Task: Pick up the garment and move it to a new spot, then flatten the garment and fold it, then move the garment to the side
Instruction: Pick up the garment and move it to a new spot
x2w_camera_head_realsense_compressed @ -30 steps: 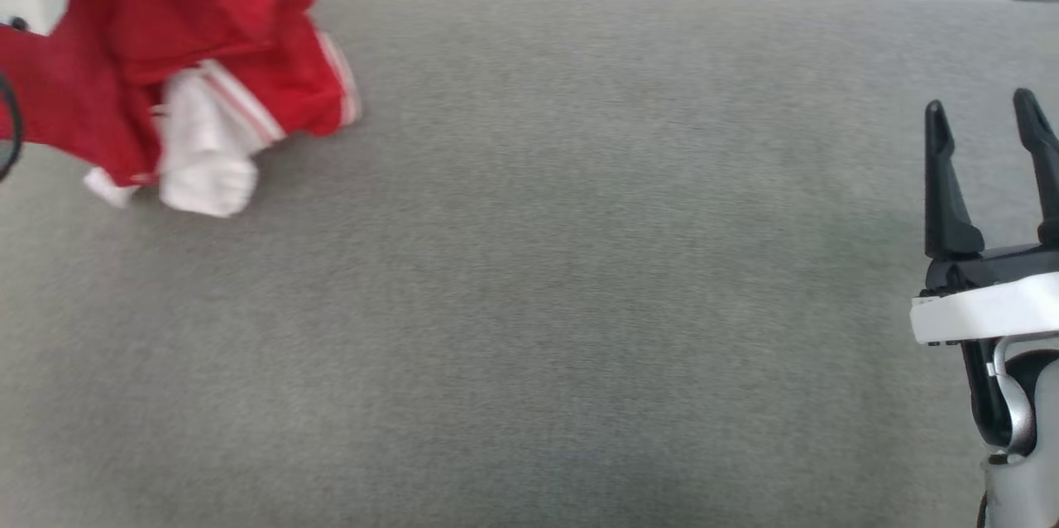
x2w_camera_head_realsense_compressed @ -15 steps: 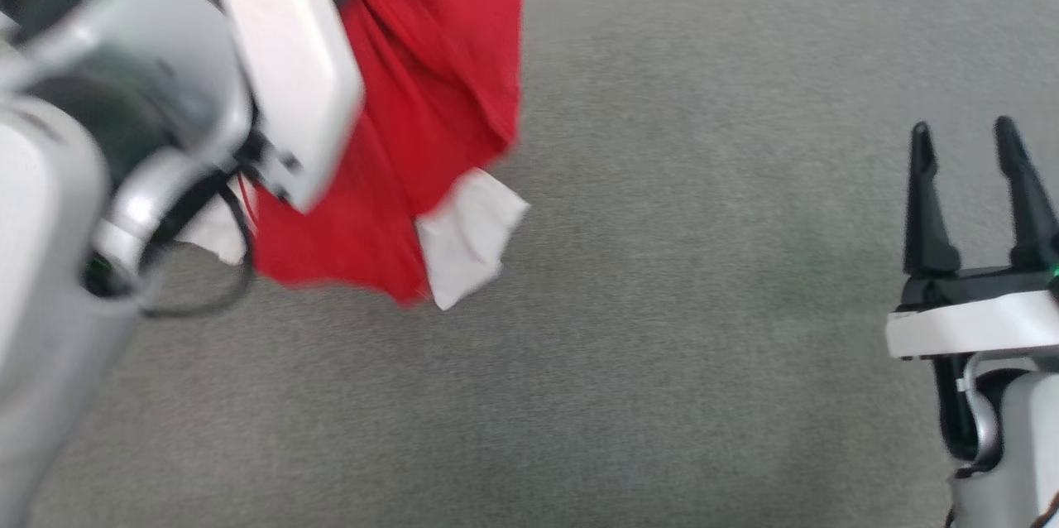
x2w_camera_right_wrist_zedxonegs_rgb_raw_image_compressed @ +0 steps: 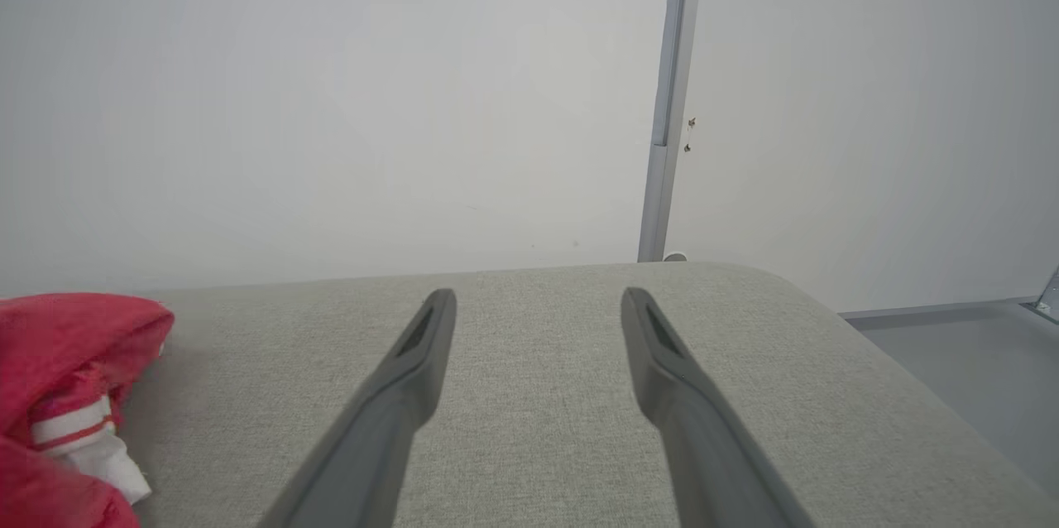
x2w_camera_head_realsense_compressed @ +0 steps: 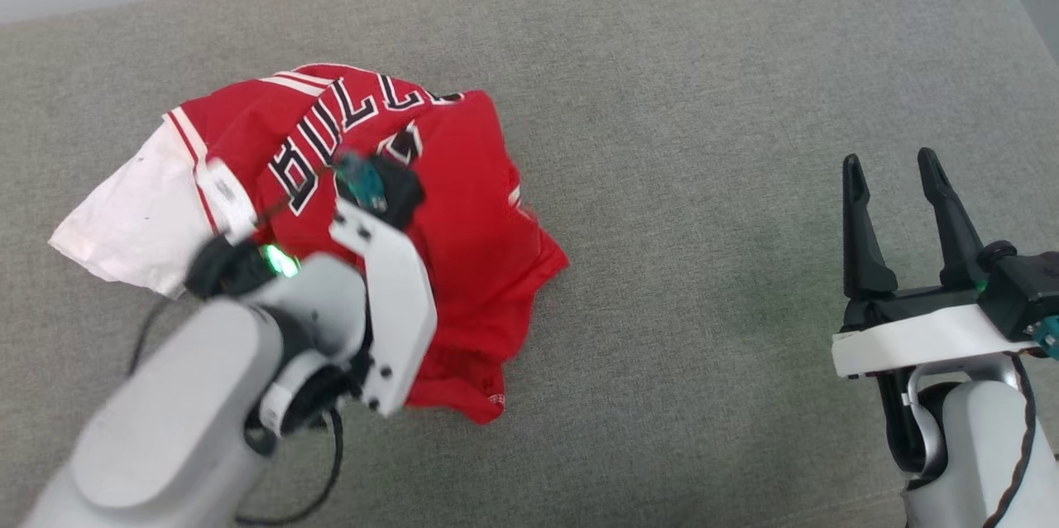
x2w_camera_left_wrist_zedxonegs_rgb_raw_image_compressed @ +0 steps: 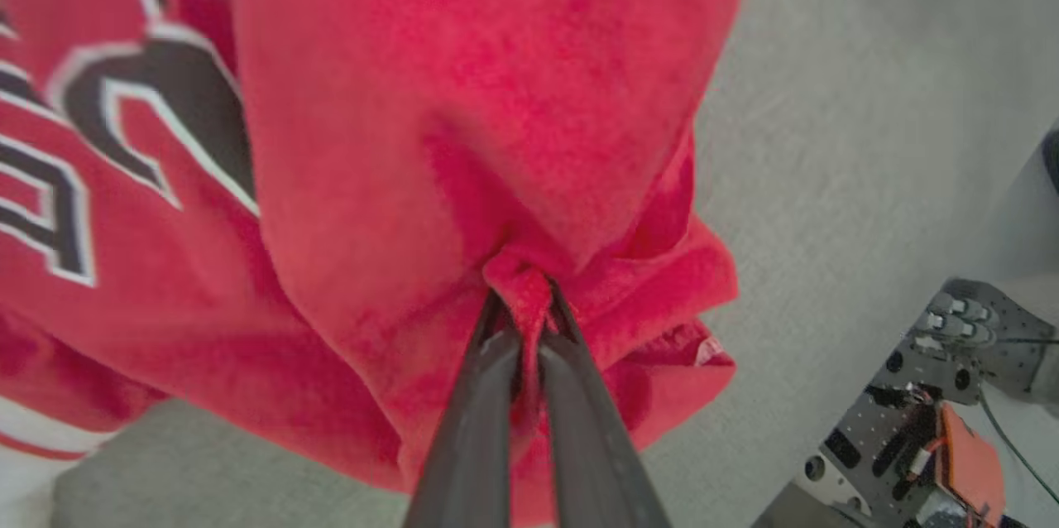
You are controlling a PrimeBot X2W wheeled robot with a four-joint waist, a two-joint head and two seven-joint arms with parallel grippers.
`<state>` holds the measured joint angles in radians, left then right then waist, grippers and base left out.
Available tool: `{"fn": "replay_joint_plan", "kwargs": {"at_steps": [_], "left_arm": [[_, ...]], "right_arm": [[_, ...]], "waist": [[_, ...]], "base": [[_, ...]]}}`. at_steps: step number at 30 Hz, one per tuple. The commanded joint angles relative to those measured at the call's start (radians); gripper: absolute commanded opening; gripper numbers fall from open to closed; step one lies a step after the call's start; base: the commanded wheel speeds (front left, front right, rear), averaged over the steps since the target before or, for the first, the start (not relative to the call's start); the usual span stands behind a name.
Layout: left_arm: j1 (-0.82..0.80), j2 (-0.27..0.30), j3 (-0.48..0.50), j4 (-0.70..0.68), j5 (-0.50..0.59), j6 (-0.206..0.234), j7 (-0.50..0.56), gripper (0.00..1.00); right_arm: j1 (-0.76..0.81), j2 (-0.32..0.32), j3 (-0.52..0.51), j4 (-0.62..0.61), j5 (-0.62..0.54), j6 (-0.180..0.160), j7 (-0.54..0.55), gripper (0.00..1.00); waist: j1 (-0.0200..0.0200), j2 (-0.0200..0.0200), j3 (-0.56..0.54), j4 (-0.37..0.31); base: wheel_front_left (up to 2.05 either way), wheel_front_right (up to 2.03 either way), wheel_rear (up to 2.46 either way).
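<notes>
The garment (x2w_camera_head_realsense_compressed: 463, 205), a red jersey with a white sleeve and black-and-white lettering, lies crumpled on the grey cushion (x2w_camera_head_realsense_compressed: 703, 98), left of centre. My left arm (x2w_camera_head_realsense_compressed: 389, 296) reaches over it and covers its own fingers in the head view. In the left wrist view my left gripper (x2w_camera_left_wrist_zedxonegs_rgb_raw_image_compressed: 523, 321) is shut on a pinched fold of the garment (x2w_camera_left_wrist_zedxonegs_rgb_raw_image_compressed: 463, 98). My right gripper (x2w_camera_head_realsense_compressed: 889, 157) stands open well to the right, apart from the cloth, nothing between its fingers. The right wrist view has that gripper (x2w_camera_right_wrist_zedxonegs_rgb_raw_image_compressed: 538, 296) open, with the garment (x2w_camera_right_wrist_zedxonegs_rgb_raw_image_compressed: 66, 346) at the far left.
The cushion's back edge meets a pale wall (x2w_camera_right_wrist_zedxonegs_rgb_raw_image_compressed: 331, 98) with a grey upright post (x2w_camera_right_wrist_zedxonegs_rgb_raw_image_compressed: 666, 98). Its right end rounds off toward the grey floor (x2w_camera_right_wrist_zedxonegs_rgb_raw_image_compressed: 976, 346). A perforated metal base with an orange part (x2w_camera_left_wrist_zedxonegs_rgb_raw_image_compressed: 935, 445) sits beyond the cushion's edge.
The head camera has swung. The garment, hanging bunched from my left gripper before, now rests on the cushion with its lettering up. My right gripper stays open.
</notes>
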<state>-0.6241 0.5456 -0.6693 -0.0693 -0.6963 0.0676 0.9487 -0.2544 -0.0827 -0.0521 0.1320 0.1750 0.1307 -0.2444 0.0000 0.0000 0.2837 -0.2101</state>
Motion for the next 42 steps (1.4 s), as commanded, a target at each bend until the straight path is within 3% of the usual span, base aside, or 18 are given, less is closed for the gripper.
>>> {"fn": "replay_joint_plan", "kwargs": {"at_steps": [1, 10, 11, 12, 13, 19, 27, 38, 42], "left_arm": [[0.035, -0.008, -0.009, 0.035, -0.019, -0.007, -0.011, 0.0], [0.061, -0.072, -0.069, 0.271, -0.016, -0.072, -0.082, 0.0], [0.059, -0.085, -0.067, 0.292, -0.021, -0.078, -0.098, 0.11], [0.051, -0.093, -0.068, 0.308, -0.019, -0.085, -0.113, 0.67], [0.044, -0.101, -0.065, 0.318, -0.016, -0.091, -0.133, 1.0], [0.019, -0.1, -0.028, 0.299, -0.014, -0.129, -0.249, 1.0], [0.09, -0.046, 0.083, 0.204, -0.009, -0.139, -0.539, 1.0], [0.345, 0.018, 0.278, 0.148, 0.008, -0.027, -0.961, 1.0], [0.447, 0.032, 0.324, 0.135, 0.003, -0.003, -1.066, 1.0]], "right_arm": [[-0.008, 0.003, 0.006, 0.005, 0.006, 0.0, -0.008, 1.0], [-0.035, -0.018, 0.037, 0.029, 0.009, 0.0, -0.015, 1.0], [-0.039, -0.023, 0.041, 0.03, 0.008, 0.0, -0.015, 1.0], [-0.04, -0.027, 0.044, 0.031, 0.006, 0.0, -0.015, 1.0], [-0.04, -0.03, 0.047, 0.033, 0.005, 0.0, -0.015, 1.0], [-0.034, -0.054, 0.067, 0.036, 0.011, 0.0, -0.015, 1.0], [0.0, -0.104, 0.059, 0.025, 0.018, 0.0, -0.002, 1.0], [0.076, -0.133, 0.03, 0.063, 0.003, 0.0, 0.004, 1.0], [0.104, -0.143, 0.018, 0.095, 0.014, 0.0, 0.002, 1.0]], "waist": [[0.0, 0.0, 0.003, -0.003], [0.0, 0.0, -0.004, 0.017], [0.0, 0.0, -0.008, 0.022], [0.0, 0.0, -0.012, 0.028], [0.0, 0.0, -0.017, 0.035], [0.0, 0.0, -0.064, 0.071], [0.0, 0.0, -0.144, 0.135], [0.0, 0.0, -0.248, 0.182], [0.0, 0.0, -0.273, 0.193]], "base": [[0.0, 0.0, 0.0], [0.0, 0.0, 0.0], [0.0, 0.0, 0.0], [0.0, 0.0, 0.0], [0.0, 0.0, 0.0], [0.0, 0.0, 0.0], [0.0, 0.0, 0.0], [0.0, 0.0, 0.0], [0.0, 0.0, 0.0]]}}
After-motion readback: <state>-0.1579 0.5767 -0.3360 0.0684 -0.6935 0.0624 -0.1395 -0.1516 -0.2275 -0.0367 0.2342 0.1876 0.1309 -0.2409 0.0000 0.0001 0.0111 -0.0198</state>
